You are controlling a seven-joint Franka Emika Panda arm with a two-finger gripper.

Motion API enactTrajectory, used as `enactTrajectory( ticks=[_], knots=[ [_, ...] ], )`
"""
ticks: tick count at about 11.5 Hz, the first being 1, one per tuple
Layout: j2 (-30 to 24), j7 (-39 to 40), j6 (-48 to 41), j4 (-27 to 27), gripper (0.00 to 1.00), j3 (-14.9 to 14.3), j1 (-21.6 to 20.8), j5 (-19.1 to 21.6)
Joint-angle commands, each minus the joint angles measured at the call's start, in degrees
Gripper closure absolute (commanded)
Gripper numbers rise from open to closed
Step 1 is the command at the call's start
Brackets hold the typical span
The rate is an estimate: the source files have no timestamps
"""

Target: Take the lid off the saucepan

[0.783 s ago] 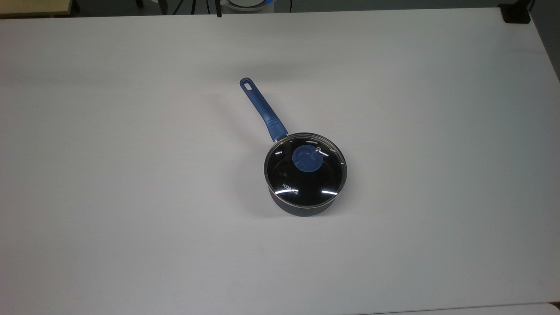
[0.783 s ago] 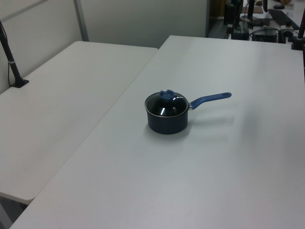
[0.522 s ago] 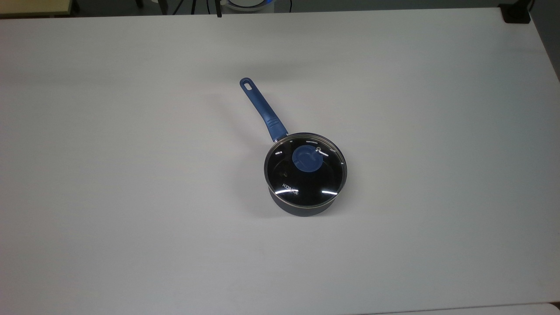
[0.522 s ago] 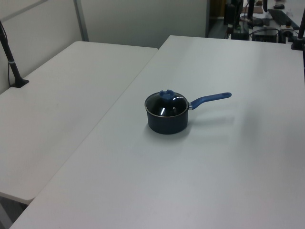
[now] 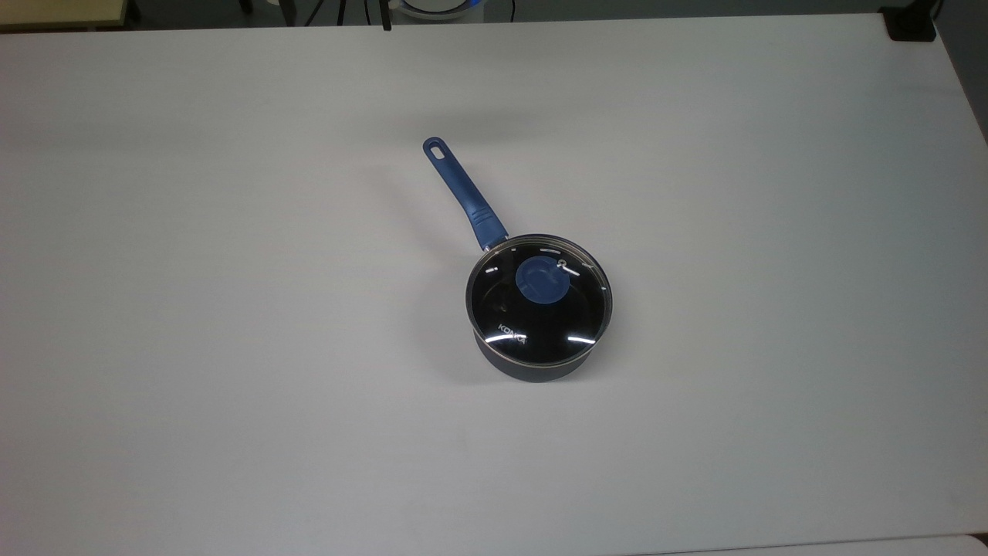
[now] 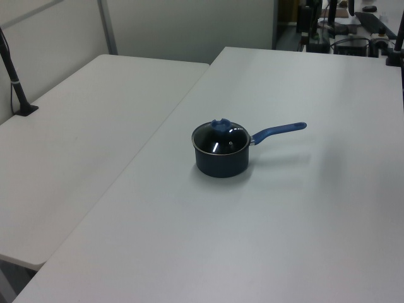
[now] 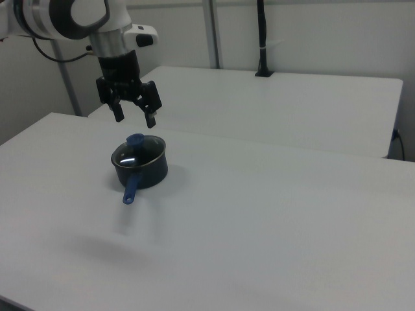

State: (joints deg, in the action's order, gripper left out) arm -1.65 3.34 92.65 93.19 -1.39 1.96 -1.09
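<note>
The saucepan (image 5: 532, 372) stands near the middle of the white table (image 5: 231, 347), dark with a long blue handle (image 5: 463, 193) pointing to the top view's upper left. The glass lid (image 5: 509, 309) sits flat on its rim, blue knob (image 5: 543, 280) at centre and white lettering near the edge. The left view shows the lid (image 6: 220, 136) on the pot (image 6: 221, 163). In the right view my gripper (image 7: 135, 119) hangs open high above the table, well off the lid (image 7: 138, 150) toward the handle side, clear of the knob (image 7: 135, 139), holding nothing.
A second white table (image 6: 76, 139) adjoins on the left view's left, with a black post (image 6: 16, 82) clamped at its far edge. A black clamp (image 5: 911, 27) sits on the table corner at the top view's upper right. Bare tabletop surrounds the pot.
</note>
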Motion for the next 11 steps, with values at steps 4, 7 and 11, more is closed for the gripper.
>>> enactTrajectory(
  ticks=[4,7,11],
  knots=[
    [-1.34,0.61,-0.37,1.12,0.00,-0.36,-0.46,1.01],
    [-1.34,0.96,-0.37,1.12,0.00,-0.28,-0.37,0.92],
    [-1.25,7.02,-0.37,1.21,0.00,-0.28,-0.02,0.92]
  ],
)
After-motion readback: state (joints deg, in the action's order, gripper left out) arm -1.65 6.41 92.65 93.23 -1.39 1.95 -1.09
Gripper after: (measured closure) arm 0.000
